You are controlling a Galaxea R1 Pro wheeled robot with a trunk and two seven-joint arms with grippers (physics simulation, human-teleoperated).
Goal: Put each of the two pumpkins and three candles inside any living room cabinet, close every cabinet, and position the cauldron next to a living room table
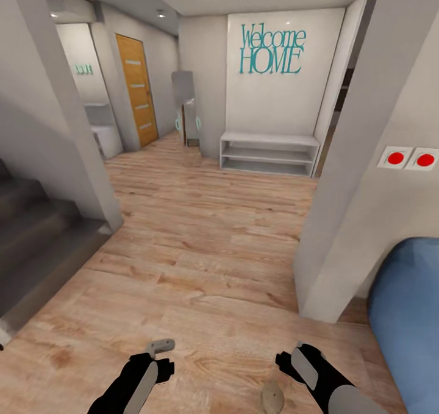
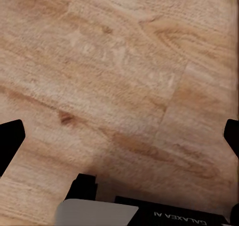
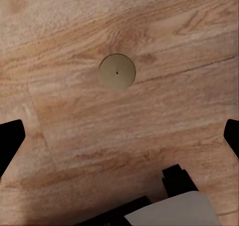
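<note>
Floor (image 1: 207, 261): pale wood planks, knotty grain, matte. One candle (image 1: 272, 396) stands upright on it near the right gripper (image 1: 297, 354); from the right wrist view the candle (image 3: 117, 72) reads as a flat grey-brown disc with a dark wick dot, clear of both fingertips (image 3: 10, 141). Right jaws spread wide, holding nothing. Left gripper (image 1: 160, 348) hangs over bare planks; its black tips (image 2: 11, 136) sit at opposite frame edges, also spread, unladen. Ahead: white low shelf (image 1: 269, 153) under teal "Welcome HOME" lettering (image 1: 272, 49). Grey stairs (image 1: 36, 243) and a blue rounded shape (image 1: 407, 316) are cut off by the frame.
</note>
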